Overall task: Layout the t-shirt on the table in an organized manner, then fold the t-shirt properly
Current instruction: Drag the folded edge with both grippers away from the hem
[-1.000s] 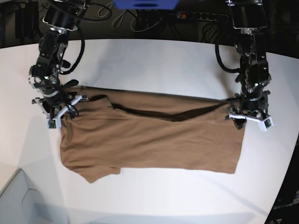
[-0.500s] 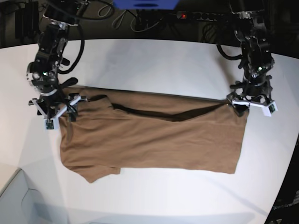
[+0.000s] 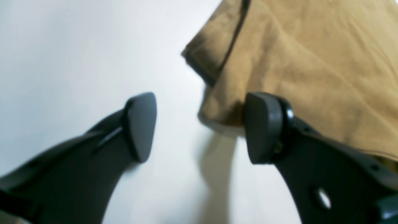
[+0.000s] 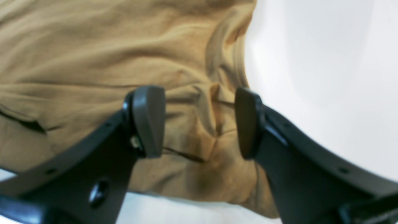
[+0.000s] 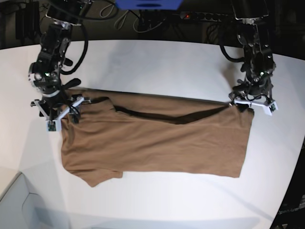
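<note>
The tan-brown t-shirt (image 5: 157,143) lies folded lengthwise across the white table (image 5: 157,67), with a dark gap along its far edge. My left gripper (image 5: 251,104) is open at the shirt's far right corner. In the left wrist view (image 3: 200,127) its jaws are spread over bare table, with the shirt's corner (image 3: 295,62) just beyond, beside the right finger. My right gripper (image 5: 59,112) is open at the shirt's far left corner. In the right wrist view (image 4: 198,123) its jaws straddle wrinkled cloth (image 4: 93,62) without closing on it. The neck label is hidden.
A pale grey box corner (image 5: 14,205) sits at the front left. Cables and a power strip (image 5: 205,16) run along the dark back edge beside a blue object (image 5: 147,4). The table's curved edge drops off at the right (image 5: 298,157).
My left gripper has moved toward the table's far side, from over the shirt's right corner to its far edge. My right gripper has barely shifted. The shirt lies as before.
</note>
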Controlling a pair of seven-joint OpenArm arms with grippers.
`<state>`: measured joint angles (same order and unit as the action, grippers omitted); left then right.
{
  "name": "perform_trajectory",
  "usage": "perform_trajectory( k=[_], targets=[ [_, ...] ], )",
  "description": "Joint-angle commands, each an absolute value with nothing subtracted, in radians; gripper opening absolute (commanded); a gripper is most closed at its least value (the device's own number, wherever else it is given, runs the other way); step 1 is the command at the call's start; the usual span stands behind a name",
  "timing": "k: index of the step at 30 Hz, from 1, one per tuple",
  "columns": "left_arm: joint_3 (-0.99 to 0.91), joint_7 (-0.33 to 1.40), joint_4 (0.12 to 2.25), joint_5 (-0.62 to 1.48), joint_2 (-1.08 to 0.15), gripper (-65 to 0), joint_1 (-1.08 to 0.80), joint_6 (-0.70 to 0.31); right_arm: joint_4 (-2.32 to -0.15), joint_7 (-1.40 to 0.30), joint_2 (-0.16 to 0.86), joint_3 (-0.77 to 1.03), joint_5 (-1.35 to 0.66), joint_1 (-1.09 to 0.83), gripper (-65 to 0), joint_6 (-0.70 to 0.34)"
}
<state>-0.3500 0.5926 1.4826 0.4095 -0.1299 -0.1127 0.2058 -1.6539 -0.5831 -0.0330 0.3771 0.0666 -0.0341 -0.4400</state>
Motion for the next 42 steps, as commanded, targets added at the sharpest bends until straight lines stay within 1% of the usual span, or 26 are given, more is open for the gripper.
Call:
perform_trajectory(
  k=[1,2,6,11,13,14,20,23,27,31,32,33,34,39,41,42],
  targets=[
    [-0.352,0.575,1.498,0.414,-0.137,-22.3,-0.099,0.202,-1.67,-0.561,-0.027,0.378,0.054,-0.022,-28.5,-0.435],
    [-0.351,0.575,1.498,0.414,-0.137,-24.0,-0.099,0.202,-1.67,-0.561,-0.027,0.378,0.054,-0.022,-28.5,-0.435],
    [-0.318,0.575,1.497,0.414,-0.14,-40.6,-0.096,0.202,-1.67,-0.561,-0.027,0.378,0.054,-0.022,-28.5,-0.435],
    [-0.311,0.575,1.498,0.414,-0.137,-56.1,-0.094,0.202,-1.67,-0.561,-0.027,0.378,0.054,-0.021,-28.5,-0.435],
    [-0.311,0.575,1.498,0.414,-0.137,-63.9,-0.093,0.202,-1.67,-0.561,-0.027,0.378,0.054,-0.021,-28.5,-0.435],
    [-0.312,0.575,1.498,0.414,-0.137,-65.0,-0.093,0.203,-1.67,-0.561,-0.027,0.378,0.054,-0.021,-28.5,-0.435],
    [-0.318,0.573,1.552,0.414,-0.137,-65.0,-0.091,0.208,-1.67,-0.561,-0.027,0.378,0.054,-0.021,-28.5,-0.437],
    [-0.318,0.573,1.587,0.414,-0.137,-65.0,-0.061,0.208,-1.67,-0.561,-0.027,0.377,0.054,-0.021,-28.5,-0.437],
    [-0.318,0.573,1.58,0.407,-0.139,-65.0,0.012,0.208,-1.67,-0.561,-0.027,0.375,0.054,-0.021,-28.5,-0.437],
    [-0.318,0.575,1.515,0.412,-0.142,-64.9,0.07,0.208,-1.672,-0.561,-0.027,0.377,0.054,-0.021,-28.5,-0.437],
    [-0.318,0.575,1.5,0.412,-0.143,-63.9,0.084,0.208,-1.672,-0.561,-0.027,0.377,0.054,-0.021,-28.5,-0.437],
    [-0.318,0.576,1.483,0.412,-0.145,-61.5,0.093,0.208,-1.672,-0.561,-0.027,0.378,0.056,-0.021,-28.5,-0.437],
    [-0.318,0.576,1.469,0.412,-0.147,-57.7,0.101,0.208,-1.672,-0.561,-0.027,0.378,0.056,-0.021,-28.5,-0.437],
    [-0.32,0.575,1.46,0.412,-0.148,-32.5,0.108,0.208,-1.678,-0.561,-0.024,0.378,0.056,-0.031,-28.5,-0.437],
    [-0.328,0.57,1.46,0.412,-0.15,-26.5,0.108,0.208,-1.679,-0.561,-0.024,0.378,0.056,-0.031,-28.5,-0.437],
    [-0.346,0.573,1.461,0.412,-0.15,-25.4,0.107,0.208,-1.681,-0.561,-0.024,0.378,0.056,-0.033,-28.2,-0.437]
  ],
)
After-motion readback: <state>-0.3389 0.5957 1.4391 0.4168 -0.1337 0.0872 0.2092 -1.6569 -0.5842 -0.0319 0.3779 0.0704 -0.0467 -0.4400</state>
